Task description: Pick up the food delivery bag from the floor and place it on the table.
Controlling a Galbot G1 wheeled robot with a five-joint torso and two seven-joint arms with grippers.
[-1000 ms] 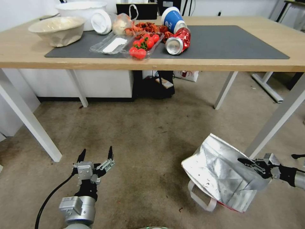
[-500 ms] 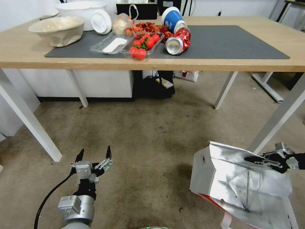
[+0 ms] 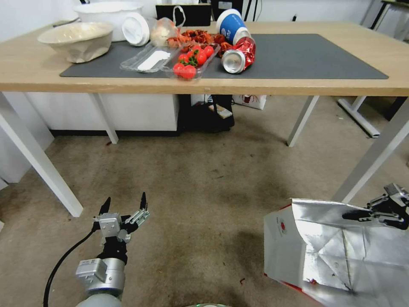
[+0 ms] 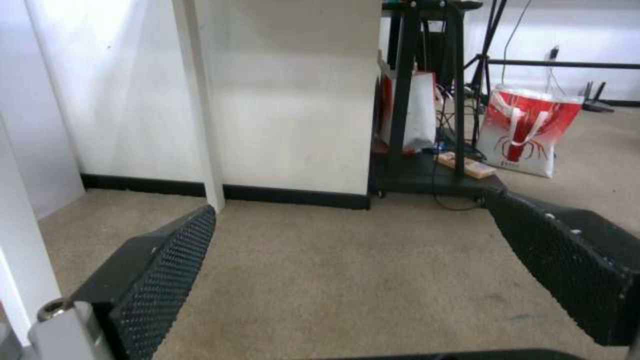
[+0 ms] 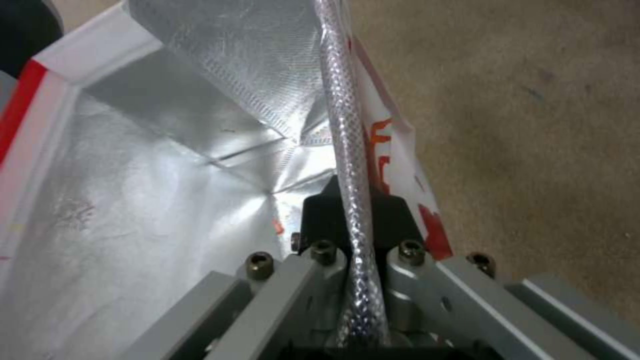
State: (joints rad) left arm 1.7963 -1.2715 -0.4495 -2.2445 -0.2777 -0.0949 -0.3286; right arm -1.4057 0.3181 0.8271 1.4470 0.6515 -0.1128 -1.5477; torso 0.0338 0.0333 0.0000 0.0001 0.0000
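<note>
Floor (image 3: 204,192): stained brownish-grey carpet running under your table (image 3: 25,64), a light-wood top on white legs with a dark mat (image 3: 306,55).

Bag (image 3: 298,251): at your lower right, near the table's right leg, mouth open toward you, silver foil lining showing, empty as far as you can see. White side panel with a small round red logo; its writing is too small to read. Whether its base touches the carpet, you cannot tell.

Right gripper (image 3: 362,215): clamped on the bag's upper rim; in the right wrist view the foil edge (image 5: 347,150) runs between the closed fingers, red print on the outer face beside it.

Left gripper (image 3: 124,205): fingers spread, holding nothing, low over the carpet at your lower left.

Table contents, left to right: two pale bowls (image 3: 79,40), a white lid (image 3: 136,29), a clear tray (image 3: 147,59), a tray of tomatoes (image 3: 191,59), a blue-and-white cup (image 3: 232,25) on its side, a crushed red can (image 3: 238,54).

Second red-and-white bag (image 4: 527,130) stands behind the table, printed with a red crayfish figure.
</note>
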